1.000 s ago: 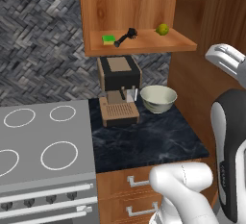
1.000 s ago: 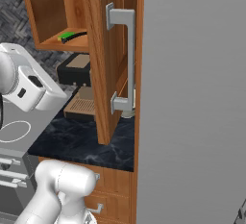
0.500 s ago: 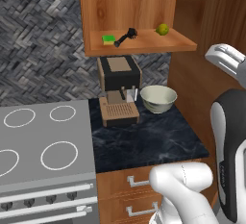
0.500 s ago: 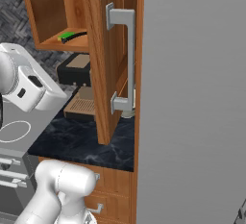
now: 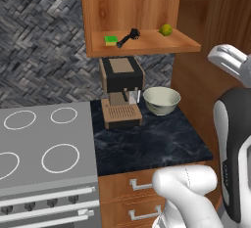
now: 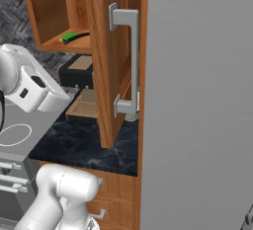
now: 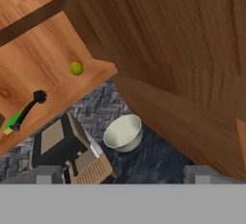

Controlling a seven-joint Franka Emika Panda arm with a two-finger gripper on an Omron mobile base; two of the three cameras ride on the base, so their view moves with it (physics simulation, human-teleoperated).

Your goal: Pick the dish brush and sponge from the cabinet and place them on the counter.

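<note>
1. Cabinet (image 5: pixel 142 7) door swung open, shelf bare to see.
2. On that shelf: sponge (image 5: pixel 111 40) at the left, dish brush (image 5: pixel 128 37) just beside it on the right with its handle end touching the sponge, small round fruit (image 5: pixel 165 30) further right, well apart from both.
3. Hand (image 7: pixel 123 174) spread wide and grasping nothing, looking down at the shelf from above and off to the right.
4. Step now, most likely: reach for the dish brush or the sponge.
5. To do it well: come in level with the shelf, line both fingers across the slim brush handle, stay off the sponge, and keep away from the open door's edge.
6. Better not to bump the fruit; looks ready to roll.
7. Below the shelf: black shiny desk (image 5: pixel 152 141) with a coffee machine (image 5: pixel 121 90) right under the sponge and a pale bowl (image 5: pixel 161 100) just beside that.
8. Bare desk in front of the bowl, a good spot for setting things down.
9. Left of the desk: grey stove (image 5: pixel 41 144); behind it, a grey woven-tile wall (image 5: pixel 41 51).
</note>
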